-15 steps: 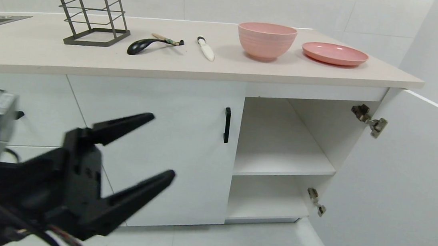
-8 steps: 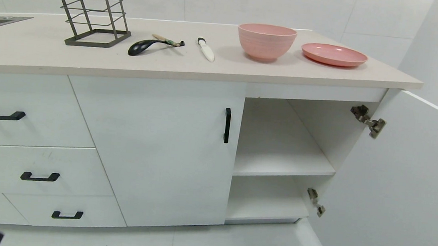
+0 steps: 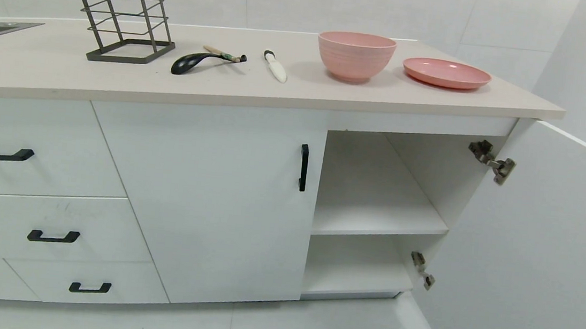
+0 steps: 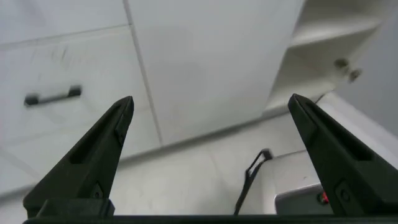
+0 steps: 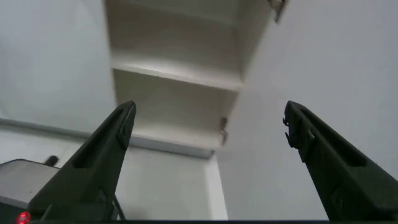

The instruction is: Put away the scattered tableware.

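Head view: the tableware sits on the countertop [image 3: 38,70]: black spoon [image 3: 195,61], a small wooden-handled utensil [image 3: 220,51] touching it, white knife [image 3: 275,66], pink bowl [image 3: 355,55], pink plate [image 3: 447,73], wire rack [image 3: 125,8] at the left. The cupboard [image 3: 374,215] below stands open. Left wrist view: left gripper [image 4: 211,121] spread wide, holding nothing, low before a drawer handle [image 4: 53,97] and the floor, well apart from the tableware above. Right wrist view: right gripper [image 5: 208,124] also wide apart, holding nothing, facing the cupboard shelves [image 5: 180,71].
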{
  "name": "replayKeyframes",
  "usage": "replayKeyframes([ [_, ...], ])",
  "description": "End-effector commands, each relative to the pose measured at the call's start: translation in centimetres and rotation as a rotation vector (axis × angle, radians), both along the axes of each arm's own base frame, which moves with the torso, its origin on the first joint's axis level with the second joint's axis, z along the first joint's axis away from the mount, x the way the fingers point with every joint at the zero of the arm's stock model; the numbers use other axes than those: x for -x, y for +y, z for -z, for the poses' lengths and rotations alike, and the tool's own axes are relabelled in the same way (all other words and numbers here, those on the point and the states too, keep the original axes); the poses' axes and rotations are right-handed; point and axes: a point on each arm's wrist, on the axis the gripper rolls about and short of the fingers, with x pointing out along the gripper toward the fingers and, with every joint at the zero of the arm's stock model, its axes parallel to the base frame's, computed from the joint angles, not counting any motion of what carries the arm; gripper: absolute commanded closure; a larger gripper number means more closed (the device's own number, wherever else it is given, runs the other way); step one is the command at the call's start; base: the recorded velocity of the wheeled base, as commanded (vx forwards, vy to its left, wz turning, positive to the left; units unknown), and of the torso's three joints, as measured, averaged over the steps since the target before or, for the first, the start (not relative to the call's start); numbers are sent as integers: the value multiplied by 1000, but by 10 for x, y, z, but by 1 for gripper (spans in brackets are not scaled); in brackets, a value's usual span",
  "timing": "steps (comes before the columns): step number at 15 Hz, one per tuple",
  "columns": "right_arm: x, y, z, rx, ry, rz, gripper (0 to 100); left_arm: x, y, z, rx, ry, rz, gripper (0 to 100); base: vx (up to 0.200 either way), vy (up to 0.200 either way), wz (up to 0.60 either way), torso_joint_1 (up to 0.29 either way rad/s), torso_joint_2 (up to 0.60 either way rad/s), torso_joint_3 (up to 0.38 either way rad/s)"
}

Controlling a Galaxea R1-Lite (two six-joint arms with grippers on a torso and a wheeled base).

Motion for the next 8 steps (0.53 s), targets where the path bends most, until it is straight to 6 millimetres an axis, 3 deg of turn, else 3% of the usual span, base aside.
replayKeyframes([
  [1, 0, -1, 1, -15, -2, 50, 0, 3, -1, 1, -7, -54, -159, 0, 0, 0, 0, 0, 0, 0],
  [4, 1, -3, 6, -175, 64, 161, 0, 7, -1, 2, 9, -105, -166, 0, 0, 0, 0, 0, 0, 0],
  [8, 1, -3, 6, -196, 64, 165, 0, 7, -1, 2, 40, -101, -166, 0, 0, 0, 0, 0, 0, 0],
])
